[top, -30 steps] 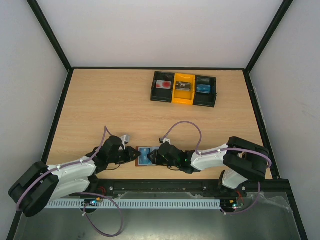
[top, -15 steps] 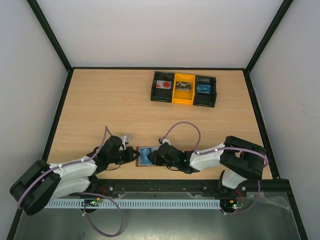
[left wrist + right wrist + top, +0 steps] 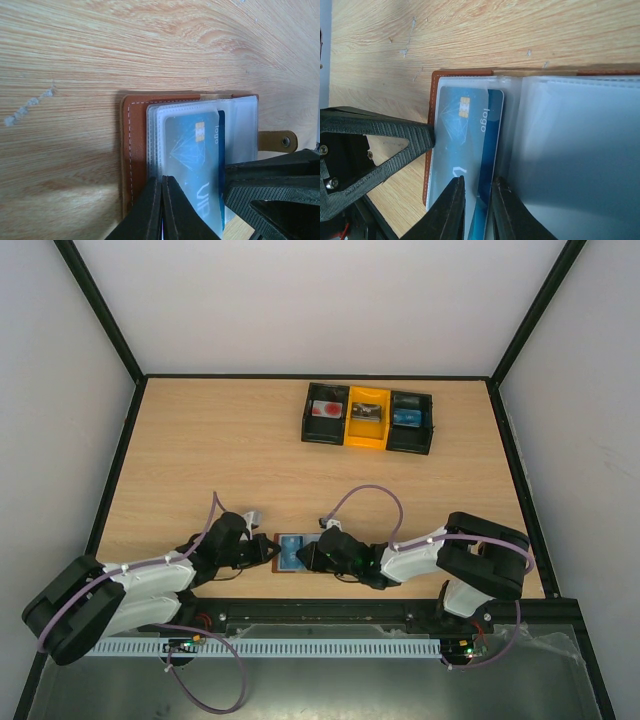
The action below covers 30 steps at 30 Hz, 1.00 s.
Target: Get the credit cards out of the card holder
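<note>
Both arms stretch low, meeting at the card holder (image 3: 134, 150). The left end effector (image 3: 161, 181) is closed, tips on its edge; the right end effector (image 3: 476, 187) is narrow, straddling the credit card (image 3: 465, 140) edge, grip unclear.

Light wood-grain surface (image 3: 220, 470), black frame (image 3: 300, 376) round the edges, a few pale scuffs (image 3: 27, 107) in the finish up close. Two things sitting straight on it. Brown card holder (image 3: 290, 554) lying open and flat near the front edge, roughly mid-width, clear sleeves facing up, little snap tab (image 3: 277, 141) poking out one side. Black-and-yellow tray (image 3: 367, 444) well apart from it, up toward the far edge and a bit right of centre.
</note>
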Tool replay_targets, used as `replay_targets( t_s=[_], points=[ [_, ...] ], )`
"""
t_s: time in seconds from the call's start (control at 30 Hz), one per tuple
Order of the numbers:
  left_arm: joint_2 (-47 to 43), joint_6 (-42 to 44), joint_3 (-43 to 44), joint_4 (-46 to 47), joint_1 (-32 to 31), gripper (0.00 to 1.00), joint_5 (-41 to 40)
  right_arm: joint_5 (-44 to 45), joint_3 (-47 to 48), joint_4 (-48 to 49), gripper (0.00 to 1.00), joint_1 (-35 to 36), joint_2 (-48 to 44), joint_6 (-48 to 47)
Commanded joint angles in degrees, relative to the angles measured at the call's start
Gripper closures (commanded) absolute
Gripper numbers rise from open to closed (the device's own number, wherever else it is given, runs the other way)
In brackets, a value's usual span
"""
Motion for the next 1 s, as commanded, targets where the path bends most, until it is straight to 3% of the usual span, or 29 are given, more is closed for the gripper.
replay_targets(
  t_s=[0.0,0.17,0.6,0.87,0.97],
  points=[
    [0.8,-0.1,-0.7,-0.7,-0.7,0.97,-0.7,1.3,-1.1,2.5,0.85,0.4,0.3,0.5],
    [0.9,0.1,-0.7,-0.9,-0.9,0.97,-1.0,2.4,-1.8,2.8,0.98,0.4,-0.2,0.5],
    [0.9,0.9,-0.1,-3.6,-1.6,0.97,-3.4,6.9,-6.3,2.4,0.98,0.4,-6.2,1.1],
    [1.6,0.6,0.1,-2.7,-1.8,0.97,-3.0,4.8,-6.4,6.8,0.98,0.4,-3.8,2.2],
    [1.7,0.5,0.0,-2.5,-2.1,0.97,-3.0,4.8,-6.7,8.5,0.93,-0.2,-3.0,2.0]
  ],
)
